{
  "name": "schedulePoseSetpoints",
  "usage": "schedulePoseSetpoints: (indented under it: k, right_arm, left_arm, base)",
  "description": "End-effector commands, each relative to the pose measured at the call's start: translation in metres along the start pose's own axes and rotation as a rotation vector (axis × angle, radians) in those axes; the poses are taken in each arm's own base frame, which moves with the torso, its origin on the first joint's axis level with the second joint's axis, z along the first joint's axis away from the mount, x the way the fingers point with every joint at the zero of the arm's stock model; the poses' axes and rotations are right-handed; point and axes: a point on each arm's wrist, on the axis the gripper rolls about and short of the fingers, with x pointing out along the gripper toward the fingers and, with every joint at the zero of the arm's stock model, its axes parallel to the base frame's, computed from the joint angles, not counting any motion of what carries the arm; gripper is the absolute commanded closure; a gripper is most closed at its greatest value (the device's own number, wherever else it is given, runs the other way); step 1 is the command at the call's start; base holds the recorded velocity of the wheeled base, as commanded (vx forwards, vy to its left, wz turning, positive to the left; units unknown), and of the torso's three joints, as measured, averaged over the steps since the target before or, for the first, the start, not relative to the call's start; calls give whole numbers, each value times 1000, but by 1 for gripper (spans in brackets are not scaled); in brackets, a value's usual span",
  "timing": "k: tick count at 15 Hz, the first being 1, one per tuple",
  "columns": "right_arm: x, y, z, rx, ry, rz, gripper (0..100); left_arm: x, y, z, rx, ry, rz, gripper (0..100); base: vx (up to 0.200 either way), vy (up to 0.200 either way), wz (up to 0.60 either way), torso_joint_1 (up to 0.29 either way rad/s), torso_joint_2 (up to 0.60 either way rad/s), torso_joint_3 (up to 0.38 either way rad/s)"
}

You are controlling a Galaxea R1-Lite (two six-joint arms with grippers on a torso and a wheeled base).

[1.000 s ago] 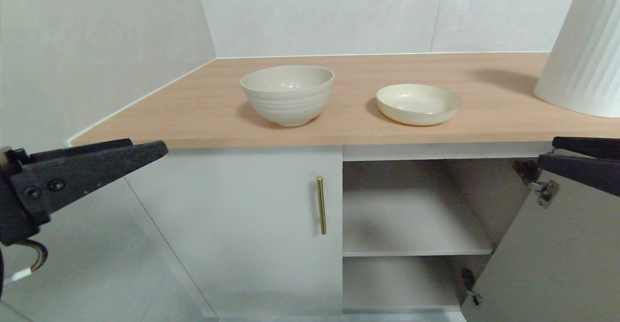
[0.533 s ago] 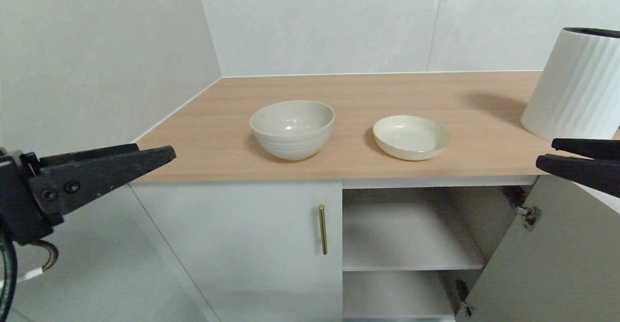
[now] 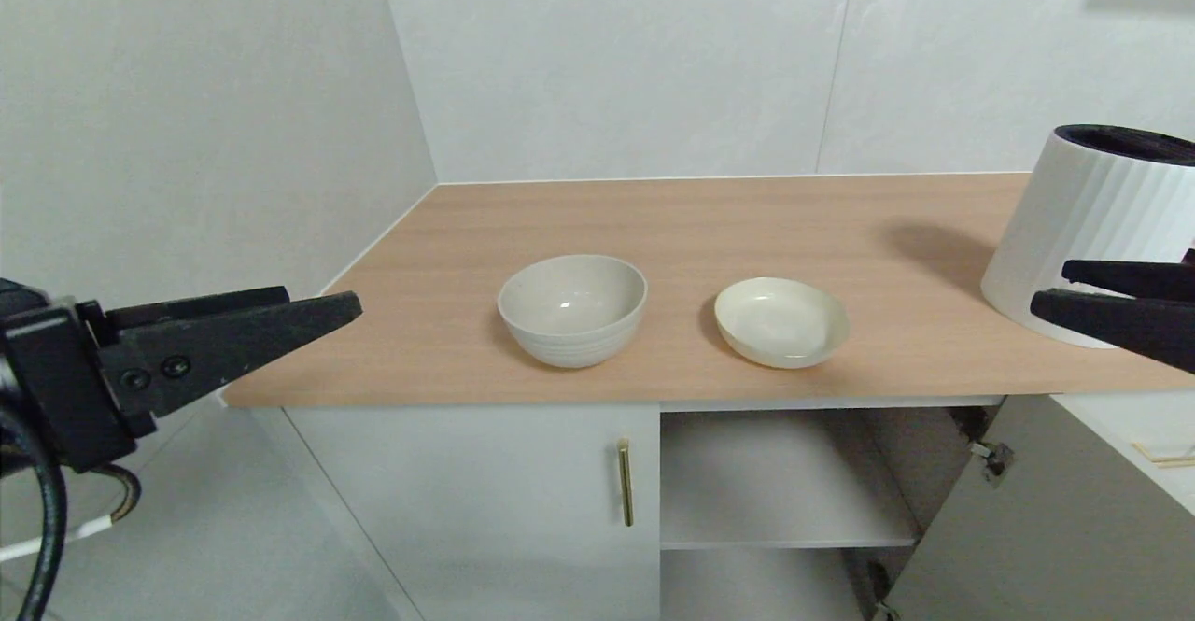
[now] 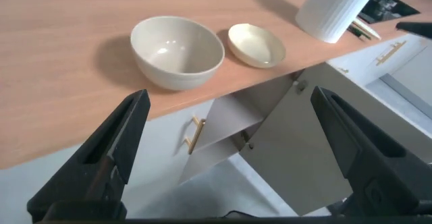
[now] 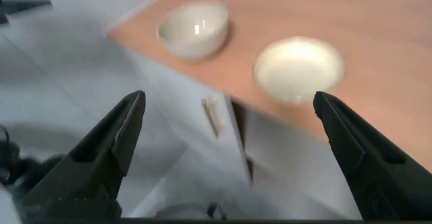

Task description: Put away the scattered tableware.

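Bowl and shallow dish side by side, not touching, on tabletop above open cabinet; left claw and right claw both spread wide, empty.

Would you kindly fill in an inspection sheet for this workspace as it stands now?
Surface: wooden countertop set in a wall corner.
Job's things: deep bowl and shallow dish, both upright, side by side near the front edge, not touching.
Clutter: white ribbed container at the countertop's right end.
Grippers: left gripper and right gripper both open, holding nothing, clear of the dishes.
Cables: black cable looping by the left arm.
Surroundings: left cabinet door shut, right cabinet door open onto a shelf; tiled wall behind.
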Motion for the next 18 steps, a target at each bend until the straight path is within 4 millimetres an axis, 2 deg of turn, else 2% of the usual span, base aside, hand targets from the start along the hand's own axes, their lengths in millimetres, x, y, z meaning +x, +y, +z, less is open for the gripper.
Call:
schedulePoseSetpoints:
  k: [1, 4, 5, 6, 7, 8, 9, 11, 12, 15, 18]
  right_arm:
    - [14, -7, 2, 1, -2, -19, 0]
    - [73, -42, 13, 42, 62, -183, 0]
    - [83, -50, 16, 55, 89, -227, 0]
    - [101, -58, 22, 177, 189, -338, 0]
    - [111, -62, 17, 280, 240, -363, 0]
    - [121, -63, 14, 286, 245, -369, 0]
    - [124, -61, 12, 279, 243, -377, 0]
    - [130, -57, 7, 259, 248, -443, 0]
    - [137, -60, 3, 241, 241, -536, 0]
    - [141, -60, -3, 228, 224, -567, 0]
    - [141, -60, -5, 226, 231, -567, 0]
  left_arm:
    - [26, 1, 4, -6, 43, -25, 0]
    - [73, 15, 23, -18, 63, 16, 0]
    - [79, 18, 24, -22, 68, 26, 0]
    - [99, 31, 13, -71, 126, 85, 0]
    - [114, 40, 4, -101, 157, 145, 0]
    - [125, 45, 4, -127, 151, 220, 0]
    - [140, 52, 2, -165, 144, 298, 0]
    - [157, 61, -1, -196, 124, 413, 0]
    - [163, 62, 0, -207, 105, 456, 0]
    - [169, 53, -2, -233, 118, 435, 0]
    - [178, 53, -10, -246, 202, 460, 0]
  base:
    - [0, 0, 0, 51, -129, -71]
    - [0, 0, 0, 11, -25, -15]
    - [0, 0, 0, 0, 0, 0]
    - [0, 0, 0, 0, 0, 0]
    - [0, 0, 0, 0, 0, 0]
    - [0, 0, 0, 0, 0, 0]
    - [0, 0, 0, 0, 0, 0]
    - [0, 0, 0, 0, 0, 0]
    - [0, 0, 0, 0, 0, 0]
    - [0, 0, 0, 0, 0, 0]
    - [0, 0, 0, 0, 0, 0]
